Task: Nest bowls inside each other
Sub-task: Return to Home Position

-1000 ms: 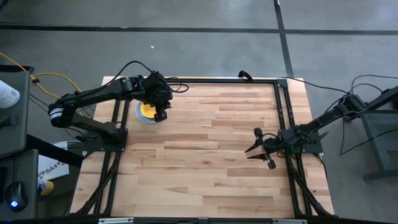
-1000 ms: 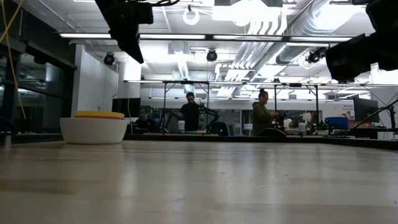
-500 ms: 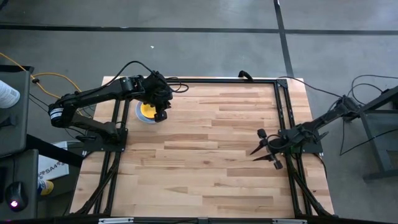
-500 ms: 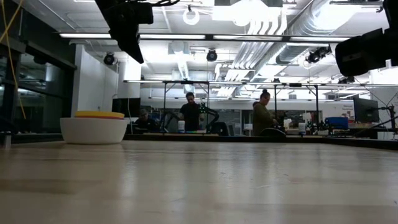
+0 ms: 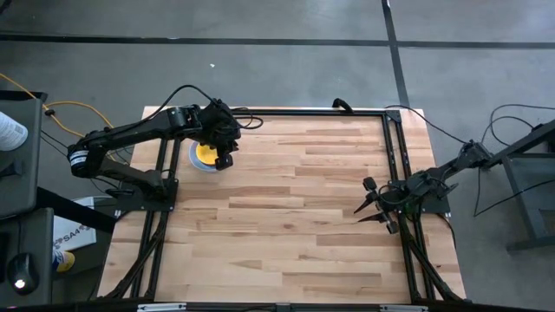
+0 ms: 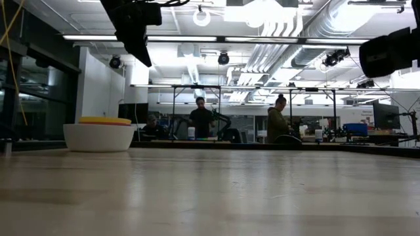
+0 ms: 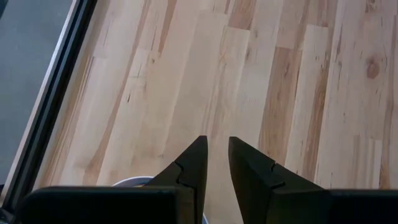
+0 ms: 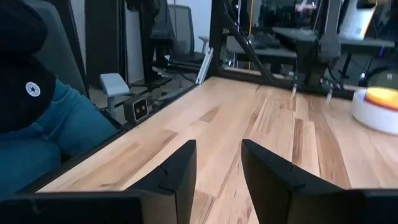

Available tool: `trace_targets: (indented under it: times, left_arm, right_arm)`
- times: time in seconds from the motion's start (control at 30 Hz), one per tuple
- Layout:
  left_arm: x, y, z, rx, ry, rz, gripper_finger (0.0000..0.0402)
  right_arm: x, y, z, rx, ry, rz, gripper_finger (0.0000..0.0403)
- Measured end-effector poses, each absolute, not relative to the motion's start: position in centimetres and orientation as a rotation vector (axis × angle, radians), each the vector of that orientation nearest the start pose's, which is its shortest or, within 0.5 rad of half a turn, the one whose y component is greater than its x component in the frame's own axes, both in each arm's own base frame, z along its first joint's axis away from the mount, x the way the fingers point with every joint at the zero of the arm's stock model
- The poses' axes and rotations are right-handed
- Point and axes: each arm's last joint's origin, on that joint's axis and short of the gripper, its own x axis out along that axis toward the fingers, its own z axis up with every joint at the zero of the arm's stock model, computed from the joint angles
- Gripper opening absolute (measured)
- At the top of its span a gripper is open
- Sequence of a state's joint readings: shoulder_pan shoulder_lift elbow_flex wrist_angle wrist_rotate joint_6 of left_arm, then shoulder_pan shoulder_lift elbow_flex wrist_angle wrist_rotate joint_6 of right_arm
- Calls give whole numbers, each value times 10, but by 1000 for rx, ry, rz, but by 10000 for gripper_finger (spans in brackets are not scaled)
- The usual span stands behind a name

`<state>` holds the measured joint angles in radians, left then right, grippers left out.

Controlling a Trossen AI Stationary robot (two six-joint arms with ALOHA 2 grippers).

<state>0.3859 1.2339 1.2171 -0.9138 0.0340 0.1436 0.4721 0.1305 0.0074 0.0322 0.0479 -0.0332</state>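
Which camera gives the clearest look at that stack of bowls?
The low view: the stack stands side-on, unobstructed, yellow rim above the white bowl. The high view shows its yellow centre, partly covered by the left end effector. The right wrist view catches it far off; the left wrist view only a white sliver.

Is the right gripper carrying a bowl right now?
No, the right gripper is open with only bare table between its fingers, and the bowl stack sits far off across the table.
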Motion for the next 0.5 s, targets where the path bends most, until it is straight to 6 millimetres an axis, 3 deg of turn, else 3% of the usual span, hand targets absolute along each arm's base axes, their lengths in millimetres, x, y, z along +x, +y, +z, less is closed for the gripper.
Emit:
trace_targets:
  times: [0.5]
  left_arm:
    - [219, 88, 331, -62, 935, 261, 65]
  right_arm:
    - [90, 46, 162, -82, 26, 480, 121]
